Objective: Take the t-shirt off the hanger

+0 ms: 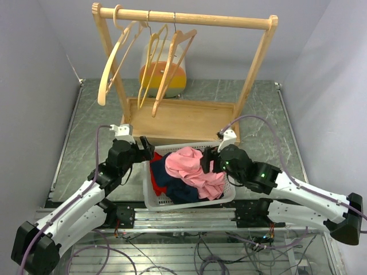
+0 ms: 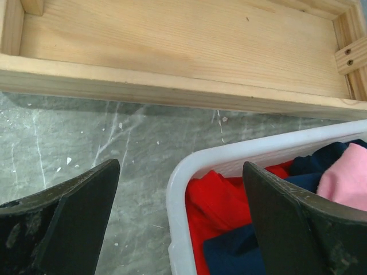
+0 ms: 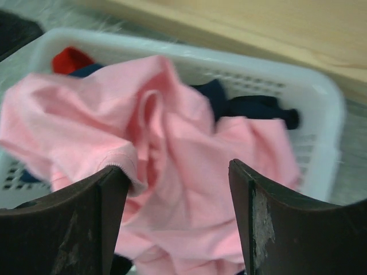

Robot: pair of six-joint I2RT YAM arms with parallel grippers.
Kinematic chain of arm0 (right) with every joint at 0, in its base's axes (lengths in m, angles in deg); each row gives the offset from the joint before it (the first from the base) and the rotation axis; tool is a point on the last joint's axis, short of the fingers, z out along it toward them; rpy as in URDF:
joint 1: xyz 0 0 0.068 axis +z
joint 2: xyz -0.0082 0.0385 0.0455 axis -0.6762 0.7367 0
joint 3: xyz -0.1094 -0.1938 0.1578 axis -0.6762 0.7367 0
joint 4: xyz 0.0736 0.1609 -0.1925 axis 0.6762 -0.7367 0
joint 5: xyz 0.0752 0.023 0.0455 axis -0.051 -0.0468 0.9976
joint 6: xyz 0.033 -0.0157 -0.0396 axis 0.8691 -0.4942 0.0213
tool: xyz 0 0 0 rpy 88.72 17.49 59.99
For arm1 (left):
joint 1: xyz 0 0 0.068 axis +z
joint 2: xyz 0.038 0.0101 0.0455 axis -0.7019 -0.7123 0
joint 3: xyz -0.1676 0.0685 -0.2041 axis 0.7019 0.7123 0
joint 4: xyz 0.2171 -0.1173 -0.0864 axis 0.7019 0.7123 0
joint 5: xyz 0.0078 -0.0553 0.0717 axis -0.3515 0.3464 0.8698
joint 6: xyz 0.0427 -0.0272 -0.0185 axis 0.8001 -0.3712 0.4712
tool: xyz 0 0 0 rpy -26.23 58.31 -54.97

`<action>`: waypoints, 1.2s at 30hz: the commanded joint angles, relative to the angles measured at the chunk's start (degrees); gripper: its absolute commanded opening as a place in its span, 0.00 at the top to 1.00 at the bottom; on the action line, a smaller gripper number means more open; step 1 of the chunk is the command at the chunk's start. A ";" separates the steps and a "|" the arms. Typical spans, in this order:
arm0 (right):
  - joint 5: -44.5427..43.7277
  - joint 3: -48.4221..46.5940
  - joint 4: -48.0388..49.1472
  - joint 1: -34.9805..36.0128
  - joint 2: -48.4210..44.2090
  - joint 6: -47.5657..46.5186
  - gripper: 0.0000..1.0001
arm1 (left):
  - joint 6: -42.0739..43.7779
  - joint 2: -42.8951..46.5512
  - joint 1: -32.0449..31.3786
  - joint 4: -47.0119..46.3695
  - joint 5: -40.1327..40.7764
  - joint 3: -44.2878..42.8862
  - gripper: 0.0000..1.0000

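Right fingers (image 3: pixel 74 229) black, wedge-shaped, pink t-shirt (image 3: pixel 172 160) crumpled

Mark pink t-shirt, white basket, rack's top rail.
pink t-shirt (image 1: pixel 192 166), top view, middle of the crumpled cloth
white basket (image 2: pixel 175 212), left wrist view, left rim
top rail (image 1: pixel 218 20), top view, bare stretch toward its right end

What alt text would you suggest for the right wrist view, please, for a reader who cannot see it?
A crumpled pink t-shirt lies heaped in a white basket over a navy garment and a red garment. The right gripper stands open in the foreground, its dark fingers framing the shirt; pale wood runs behind the basket.
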 commanded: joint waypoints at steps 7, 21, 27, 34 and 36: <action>5.18 3.70 -1.82 -35.55 -7.42 -7.33 0.30 | 0.75 1.22 0.02 -5.89 8.45 1.88 0.02; 39.39 3.11 6.78 -54.45 -10.99 -14.43 0.61 | 0.91 0.20 0.47 -8.01 10.23 3.03 0.01; 54.80 4.94 12.85 -53.79 -8.73 -8.21 0.14 | 0.30 0.31 0.49 -7.80 9.46 3.09 0.01; 46.26 5.59 12.55 -43.52 -5.24 -7.59 0.00 | 0.23 0.81 0.47 -6.18 10.27 2.98 0.00; 39.78 5.24 12.52 -37.35 -2.63 -7.86 0.00 | 0.07 0.94 0.49 -5.83 10.67 3.09 0.00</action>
